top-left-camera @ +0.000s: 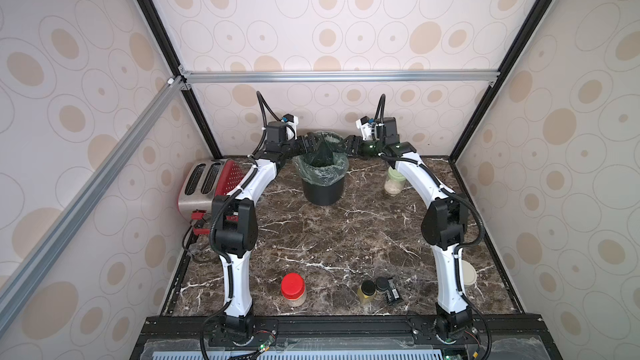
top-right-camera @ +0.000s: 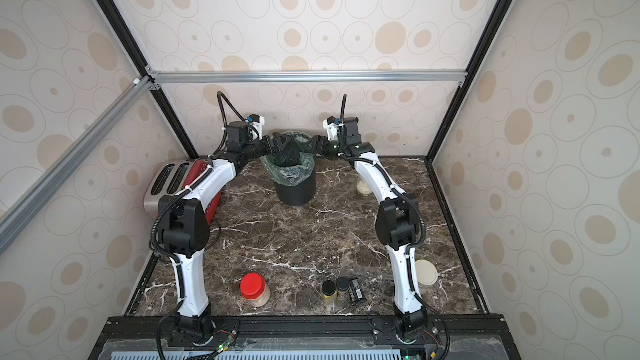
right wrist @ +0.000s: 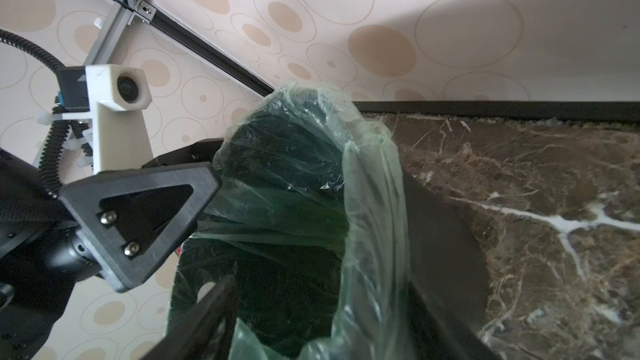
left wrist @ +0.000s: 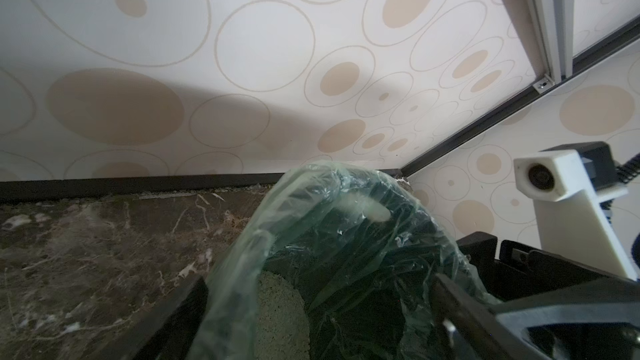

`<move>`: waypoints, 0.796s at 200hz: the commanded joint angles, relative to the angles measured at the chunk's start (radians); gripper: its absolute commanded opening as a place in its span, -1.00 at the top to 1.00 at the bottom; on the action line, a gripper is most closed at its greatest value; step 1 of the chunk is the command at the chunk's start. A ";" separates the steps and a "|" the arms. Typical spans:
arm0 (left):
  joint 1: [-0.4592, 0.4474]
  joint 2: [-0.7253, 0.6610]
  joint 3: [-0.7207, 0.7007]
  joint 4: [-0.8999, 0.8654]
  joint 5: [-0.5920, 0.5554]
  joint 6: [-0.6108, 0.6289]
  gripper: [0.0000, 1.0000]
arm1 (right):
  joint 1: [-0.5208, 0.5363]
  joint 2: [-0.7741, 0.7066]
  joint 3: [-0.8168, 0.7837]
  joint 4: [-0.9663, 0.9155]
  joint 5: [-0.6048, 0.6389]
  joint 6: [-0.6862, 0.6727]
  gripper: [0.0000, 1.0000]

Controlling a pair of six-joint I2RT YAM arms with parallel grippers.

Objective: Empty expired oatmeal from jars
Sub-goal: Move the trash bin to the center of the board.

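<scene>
Three jars stand on the marble table: the green-lidded jar (top-left-camera: 394, 181) at the back right, the red-lidded jar (top-left-camera: 293, 289) at the front, and the beige-lidded jar (top-right-camera: 426, 273) half hidden behind my right arm. Pale oatmeal shows in the green-lidded and red-lidded ones. More oatmeal (left wrist: 280, 313) lies inside the green bag (top-left-camera: 320, 164) lining the black bin (top-left-camera: 323, 188). My left gripper (top-left-camera: 311, 143) (left wrist: 318, 282) is open, its fingers straddling the bag's edge. My right gripper (top-left-camera: 346, 148) (right wrist: 329, 289) faces it across the bin, jaws apart with bag film between them.
A red and steel toaster (top-left-camera: 207, 181) sits at the back left beside my left arm. Two small black-capped bottles (top-left-camera: 367, 290) (top-left-camera: 382, 285) and a black packet (top-left-camera: 394, 294) lie at the front. Patterned walls close in the table on three sides.
</scene>
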 commanded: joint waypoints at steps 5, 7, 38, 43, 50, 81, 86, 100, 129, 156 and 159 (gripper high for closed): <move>-0.042 -0.089 -0.044 0.061 0.049 -0.027 -0.98 | 0.030 -0.095 -0.067 0.014 -0.043 -0.008 -0.53; -0.043 -0.092 -0.051 0.063 0.048 -0.029 -0.98 | 0.030 -0.099 -0.073 0.013 -0.043 -0.009 -0.53; -0.053 -0.175 -0.158 0.093 0.034 -0.039 -0.99 | 0.036 -0.195 -0.226 0.023 -0.021 -0.019 -0.53; -0.053 -0.190 -0.181 0.094 0.028 -0.038 -0.98 | 0.035 -0.212 -0.252 0.028 -0.015 -0.021 -0.53; -0.053 -0.212 -0.207 0.098 0.020 -0.036 -0.98 | 0.035 -0.236 -0.287 0.036 -0.005 -0.023 -0.53; -0.053 -0.285 -0.288 0.077 -0.023 0.001 -0.99 | 0.036 -0.282 -0.338 0.014 0.020 -0.040 -0.54; -0.053 -0.293 -0.290 0.061 -0.034 0.016 -0.98 | 0.035 -0.285 -0.339 0.010 0.022 -0.041 -0.54; -0.053 -0.311 -0.280 0.013 -0.074 0.061 -0.98 | 0.032 -0.295 -0.335 -0.018 0.042 -0.055 -0.57; -0.053 -0.338 -0.212 -0.113 -0.192 0.135 -0.98 | 0.011 -0.327 -0.283 -0.152 0.129 -0.103 -0.82; -0.053 -0.410 -0.246 -0.173 -0.301 0.151 -0.98 | 0.002 -0.387 -0.256 -0.313 0.299 -0.153 -0.99; -0.053 -0.420 -0.256 -0.177 -0.309 0.152 -0.98 | 0.002 -0.395 -0.258 -0.329 0.315 -0.157 -0.99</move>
